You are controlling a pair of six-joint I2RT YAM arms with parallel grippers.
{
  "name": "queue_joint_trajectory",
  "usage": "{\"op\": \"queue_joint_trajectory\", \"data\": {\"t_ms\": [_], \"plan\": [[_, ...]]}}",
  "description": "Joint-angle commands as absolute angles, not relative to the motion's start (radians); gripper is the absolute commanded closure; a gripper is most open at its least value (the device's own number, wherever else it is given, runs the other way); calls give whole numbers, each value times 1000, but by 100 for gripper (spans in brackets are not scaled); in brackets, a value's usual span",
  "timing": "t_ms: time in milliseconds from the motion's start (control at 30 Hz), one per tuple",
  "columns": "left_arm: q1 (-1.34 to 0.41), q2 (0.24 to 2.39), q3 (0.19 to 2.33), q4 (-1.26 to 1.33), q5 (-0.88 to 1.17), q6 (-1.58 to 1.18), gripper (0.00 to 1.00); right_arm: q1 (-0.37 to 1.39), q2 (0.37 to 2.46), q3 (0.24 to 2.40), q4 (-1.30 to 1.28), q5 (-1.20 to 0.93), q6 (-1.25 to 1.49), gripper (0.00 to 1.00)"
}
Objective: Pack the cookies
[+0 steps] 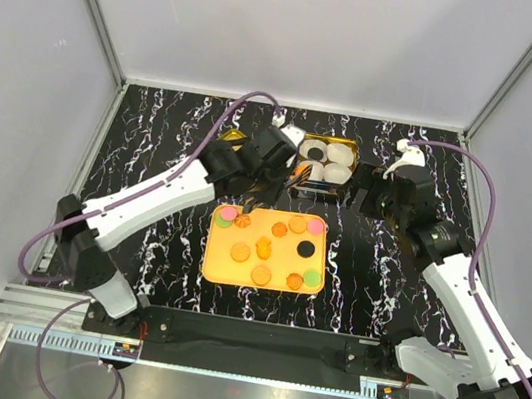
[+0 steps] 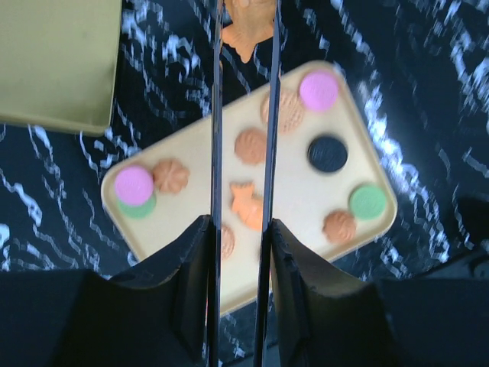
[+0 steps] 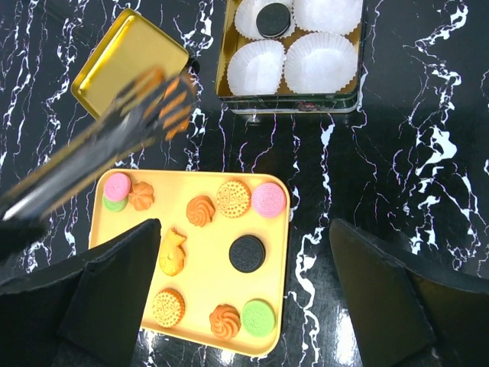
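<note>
Several cookies lie on a yellow tray point(image 1: 211, 270): orange ones point(image 1: 261, 275), a black one point(image 1: 306, 249), pink point(image 1: 227, 213) and green. The tray also shows in the left wrist view point(image 2: 306, 200) and the right wrist view point(image 3: 210, 256). My left gripper point(image 1: 266, 151) point(image 2: 241, 229) is shut on metal tongs point(image 2: 217, 115) point(image 3: 99, 145). The tong tips pinch an orange cookie point(image 2: 246, 30) point(image 3: 174, 99) in the air just left of the gold tin point(image 1: 354, 150) point(image 3: 357, 84). One black cookie point(image 3: 272, 18) sits in a paper cup in the tin. My right gripper point(image 1: 371, 198) point(image 3: 244, 298) is open and empty.
The tin holds white paper cups point(image 3: 322, 67). Its gold lid point(image 3: 126, 65) point(image 2: 53, 61) lies flat to the left of it, behind the tray. The table is black marble point(image 1: 373, 287), with white walls around it.
</note>
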State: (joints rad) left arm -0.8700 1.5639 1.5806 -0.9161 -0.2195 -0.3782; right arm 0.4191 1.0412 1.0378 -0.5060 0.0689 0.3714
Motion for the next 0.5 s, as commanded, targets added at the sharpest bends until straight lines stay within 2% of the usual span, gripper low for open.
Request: {"op": "queue_joint_trajectory", "data": {"t_ms": [0,233,367,467], "plan": [[-850,1658,1722,-805,-278,-368,66,420,1008,1097,-521,94,376,0],[-836,1879,1870,-591,-399,-281,66,422,965,1117,-561,98,382,0],[-807,2003,1992,-580,-356,-281,66,422,947,1135,-604,126,371,0],[-805,2046,1991,-503,-357,-262,65,422,930,1141,-621,141,362,0]]}}
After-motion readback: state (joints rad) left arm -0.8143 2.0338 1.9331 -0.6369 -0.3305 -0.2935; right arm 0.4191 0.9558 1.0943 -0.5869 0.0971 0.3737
